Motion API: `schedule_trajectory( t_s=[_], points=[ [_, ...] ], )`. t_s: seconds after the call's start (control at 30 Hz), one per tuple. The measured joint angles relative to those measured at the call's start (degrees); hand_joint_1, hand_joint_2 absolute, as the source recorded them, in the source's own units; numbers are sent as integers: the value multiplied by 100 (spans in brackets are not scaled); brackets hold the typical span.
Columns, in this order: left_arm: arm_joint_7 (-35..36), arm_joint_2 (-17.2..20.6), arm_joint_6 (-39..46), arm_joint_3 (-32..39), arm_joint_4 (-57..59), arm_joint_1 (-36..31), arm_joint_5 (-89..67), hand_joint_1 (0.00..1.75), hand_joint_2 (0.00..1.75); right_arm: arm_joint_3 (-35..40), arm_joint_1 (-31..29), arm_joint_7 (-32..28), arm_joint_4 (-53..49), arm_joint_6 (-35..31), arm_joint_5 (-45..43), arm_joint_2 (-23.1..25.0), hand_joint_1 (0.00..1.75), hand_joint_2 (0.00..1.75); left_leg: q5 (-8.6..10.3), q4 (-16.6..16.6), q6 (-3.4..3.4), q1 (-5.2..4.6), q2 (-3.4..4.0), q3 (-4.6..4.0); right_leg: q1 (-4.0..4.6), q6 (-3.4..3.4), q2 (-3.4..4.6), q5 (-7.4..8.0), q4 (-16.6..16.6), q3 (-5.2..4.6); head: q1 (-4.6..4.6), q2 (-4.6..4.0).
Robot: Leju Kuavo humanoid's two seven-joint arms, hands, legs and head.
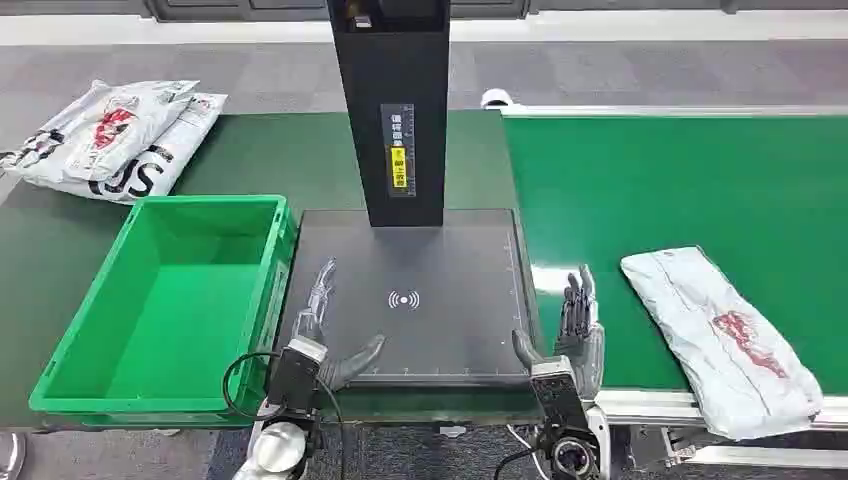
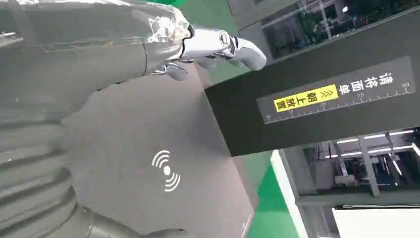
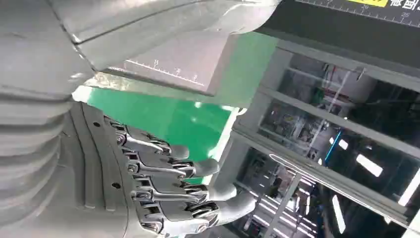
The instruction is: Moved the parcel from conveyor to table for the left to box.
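A white plastic parcel [image 1: 722, 338] with red print lies on the green conveyor [image 1: 680, 190] at the right, near its front edge. My right hand [image 1: 578, 328] stands open at the conveyor's left edge, a short way left of the parcel, holding nothing; its fingers [image 3: 168, 183] are close together. My left hand [image 1: 325, 330] rests open over the front left corner of the dark scanning pad [image 1: 410, 295], fingers [image 2: 223, 47] straight and empty. The green box [image 1: 170, 300] sits empty to the left of the pad.
A black scanner post [image 1: 392, 110] with a yellow label rises at the back of the pad. Two more white parcels [image 1: 115, 135] lie on the dark green table at the far left. The pad carries a white signal mark [image 2: 167, 171].
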Motion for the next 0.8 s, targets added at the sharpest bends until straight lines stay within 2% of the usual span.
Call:
schedule_trajectory(
  t_s=[0.3, 0.63, 0.8],
  points=[
    [-2, 0, 0, 0, 13, 1, -9, 0, 175, -44, 0, 28, 2, -197, -11, -2, 0, 175, 0, 0, 0, 0, 0, 0, 0, 0, 0, 0, 0, 0, 0, -2],
    [70, -2, 15, 0, -59, 7, -55, 0, 175, -628, -140, 177, 240, -651, 315, -105, 0, 175, 0, 1, 0, -3, 0, 1, -3, 1, 0, 0, 0, 1, 0, 0],
    [122, -11, -20, 0, -109, -7, -127, 0, 175, -1066, -221, 454, 297, -800, 1014, -138, 0, 175, 0, 1, 0, -3, -1, 1, -3, 1, -1, 0, 0, 1, 0, 0]
  ],
)
